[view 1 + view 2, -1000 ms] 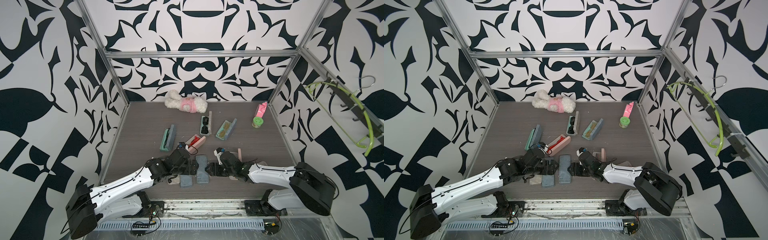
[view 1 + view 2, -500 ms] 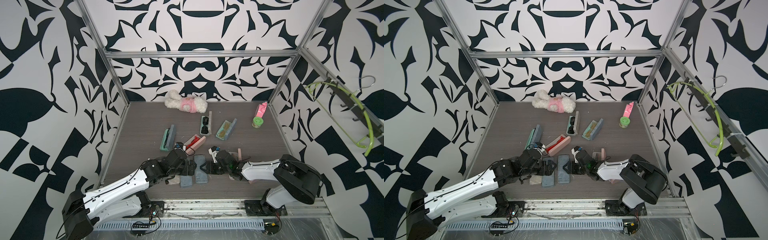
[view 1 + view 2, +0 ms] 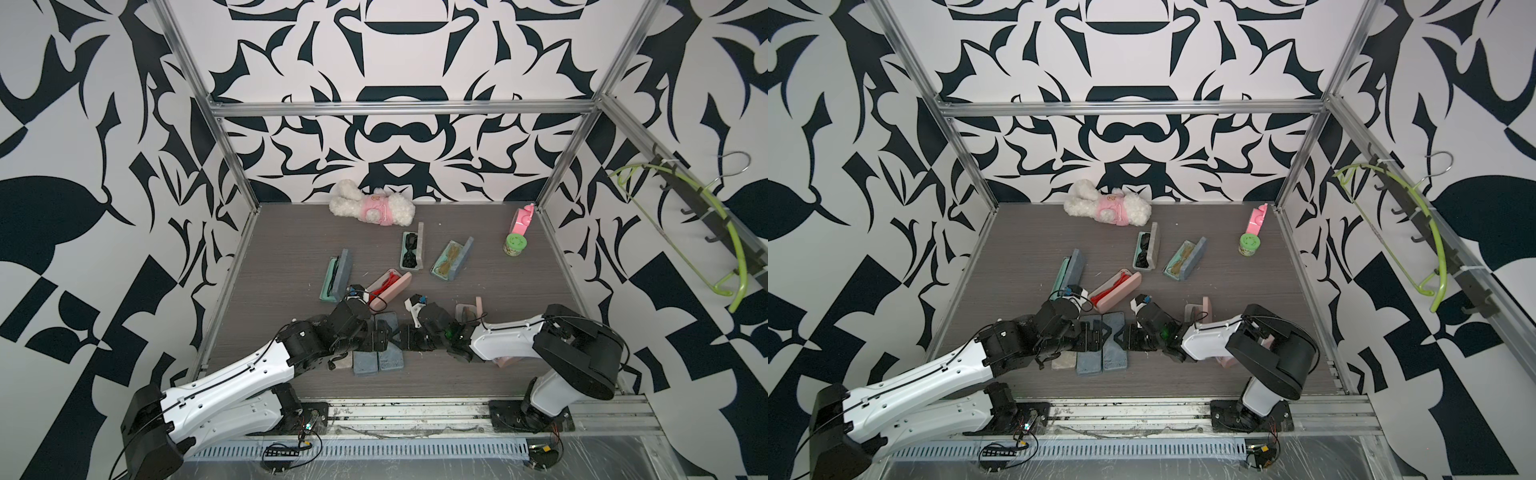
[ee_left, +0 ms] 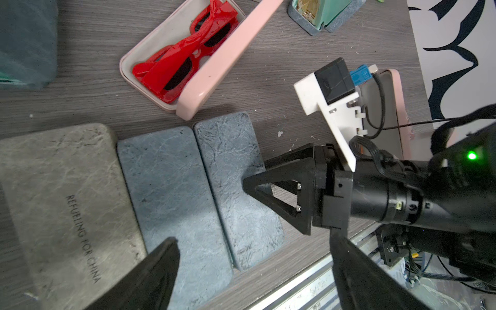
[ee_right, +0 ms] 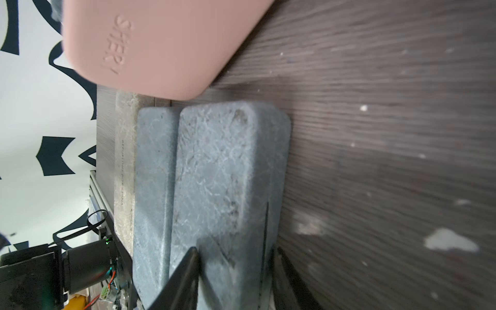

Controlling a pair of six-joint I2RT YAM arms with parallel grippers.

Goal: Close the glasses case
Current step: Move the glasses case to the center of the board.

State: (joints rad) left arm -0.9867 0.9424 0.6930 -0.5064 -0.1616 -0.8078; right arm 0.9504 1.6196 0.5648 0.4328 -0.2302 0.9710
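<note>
Blue glasses case (image 4: 228, 150) lies closed at 6 o'clock on the surface (image 3: 291, 257), last in a row with a second blue case (image 4: 171, 193) and a grey case (image 4: 59, 188). The right tool (image 4: 255, 171) straddles its 3 o'clock edge, half-narrowed; a pinch cannot be told. The left tool (image 4: 252, 239) hangs spread wide above. An open pink case (image 4: 220, 69) holding red glasses (image 4: 182, 59) sits at 12 o'clock.

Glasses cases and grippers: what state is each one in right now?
grey case, shut
left blue case, shut
right blue case, shut
pink case with red glasses, open
case with black glasses, open
case with gold glasses, open
teal case, open
pink case by right arm, open
left gripper, open
right gripper, astride the right blue case, grip unclear
</note>
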